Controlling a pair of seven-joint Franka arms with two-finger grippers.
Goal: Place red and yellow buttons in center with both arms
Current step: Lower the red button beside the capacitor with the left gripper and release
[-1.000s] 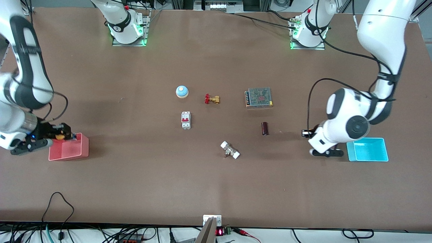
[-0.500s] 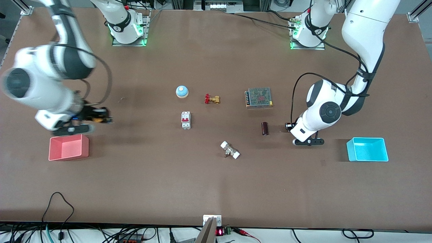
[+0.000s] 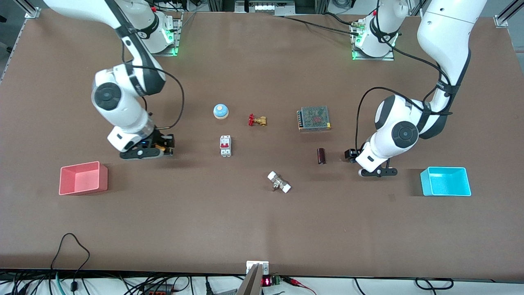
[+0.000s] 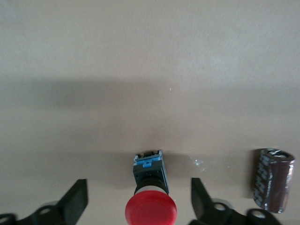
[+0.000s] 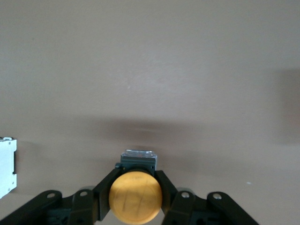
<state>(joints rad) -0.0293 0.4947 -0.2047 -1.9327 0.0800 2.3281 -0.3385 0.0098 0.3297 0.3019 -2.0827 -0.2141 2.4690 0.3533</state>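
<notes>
My right gripper point(image 3: 165, 144) is shut on the yellow button point(image 5: 136, 197), its fingers point(image 5: 104, 190) pressed on the black body. It is well above the brown tabletop point(image 3: 192, 180), beside the white breaker. The red button point(image 4: 151, 209) lies on the tabletop on its side, between the spread fingers point(image 4: 77, 201) of my open left gripper point(image 4: 138, 187); neither finger touches it. In the front view my left gripper point(image 3: 351, 155) is low beside the dark capacitor, and the red cap is hidden there.
White breaker point(image 3: 225, 145), blue dome bell point(image 3: 220, 111), red-and-brass valve point(image 3: 257, 120), metal power supply point(image 3: 314, 118), dark capacitor point(image 3: 321, 156) and white-ended fitting point(image 3: 279, 182) lie mid-table. Pink bin point(image 3: 83, 178) stands at the right arm's end, cyan bin point(image 3: 445, 181) at the left arm's end.
My right arm has swung from the pink bin toward the breaker with the yellow button. My left arm has moved from beside the cyan bin to the capacitor.
</notes>
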